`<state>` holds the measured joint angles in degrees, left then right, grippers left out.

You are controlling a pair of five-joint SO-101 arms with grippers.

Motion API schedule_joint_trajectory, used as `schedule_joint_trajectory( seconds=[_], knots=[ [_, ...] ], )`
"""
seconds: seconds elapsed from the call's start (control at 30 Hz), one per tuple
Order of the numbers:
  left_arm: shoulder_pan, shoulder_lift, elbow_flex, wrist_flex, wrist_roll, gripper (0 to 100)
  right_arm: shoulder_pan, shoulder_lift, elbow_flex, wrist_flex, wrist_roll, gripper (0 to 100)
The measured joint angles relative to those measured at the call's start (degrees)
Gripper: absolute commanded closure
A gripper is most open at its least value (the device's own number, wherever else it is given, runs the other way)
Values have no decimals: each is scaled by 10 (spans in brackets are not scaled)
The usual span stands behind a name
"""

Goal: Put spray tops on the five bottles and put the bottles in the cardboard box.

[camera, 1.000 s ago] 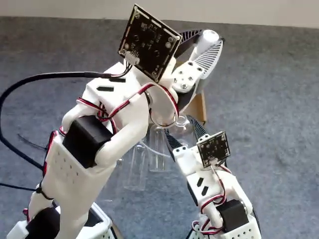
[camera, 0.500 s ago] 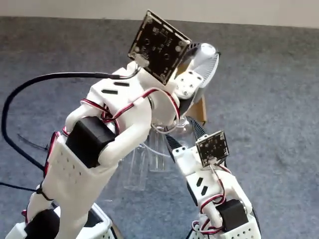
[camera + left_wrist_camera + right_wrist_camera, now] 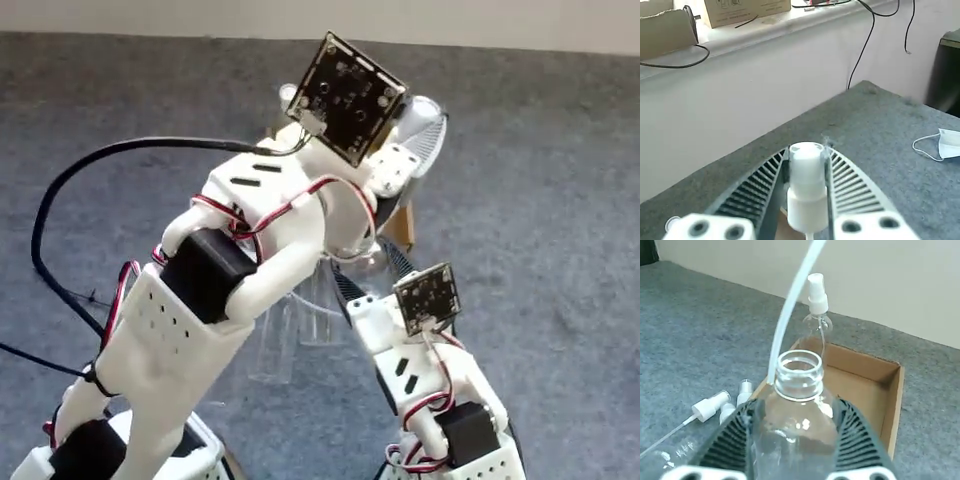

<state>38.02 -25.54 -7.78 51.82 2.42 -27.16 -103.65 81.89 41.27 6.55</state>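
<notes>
1. The left pincer [image 3: 807, 156] is clenched on a white spray top [image 3: 807, 187], which stands upright between its two ribbed fingers.
2. In the high view this arm is raised well above the desk [image 3: 540, 200], and the pincer with its spray top sits over the cardboard box [image 3: 404, 222].
3. A thin white tube [image 3: 792, 305] runs down at a slant from above to the neck of the open bottle [image 3: 799, 390]. Its lower end hangs just left of the neck, outside the rim.
4. The right pincer [image 3: 795, 409] is grasping that clear bottle around its body and holds it upright with the neck uncovered, just in front of the box.
5. In the right wrist view the cardboard box lies open on the grey desk behind the held bottle.
6. A capped bottle [image 3: 817, 320] with a white spray top on it stands upright at the box's far corner.
7. Loose spray tops [image 3: 710, 407] lie on the desk beside the box, close together, one with its tube stretched out along the desk.
8. More clear bottles [image 3: 280, 335] lie on the desk between the two arms.
9. A face mask [image 3: 939, 145] lies on the desk, well apart from the box.
</notes>
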Motion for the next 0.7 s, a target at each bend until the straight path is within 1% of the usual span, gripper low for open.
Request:
schedule_joint_trajectory(
  seconds=[0.27,0.53,0.7],
  knots=[
    [0,0,-71,0,0,994,-1,0,0,0,0,995],
    [-1,0,-72,0,0,994,-1,0,0,0,0,995],
    [0,0,-40,0,0,994,-1,0,0,0,0,995]
  ],
)
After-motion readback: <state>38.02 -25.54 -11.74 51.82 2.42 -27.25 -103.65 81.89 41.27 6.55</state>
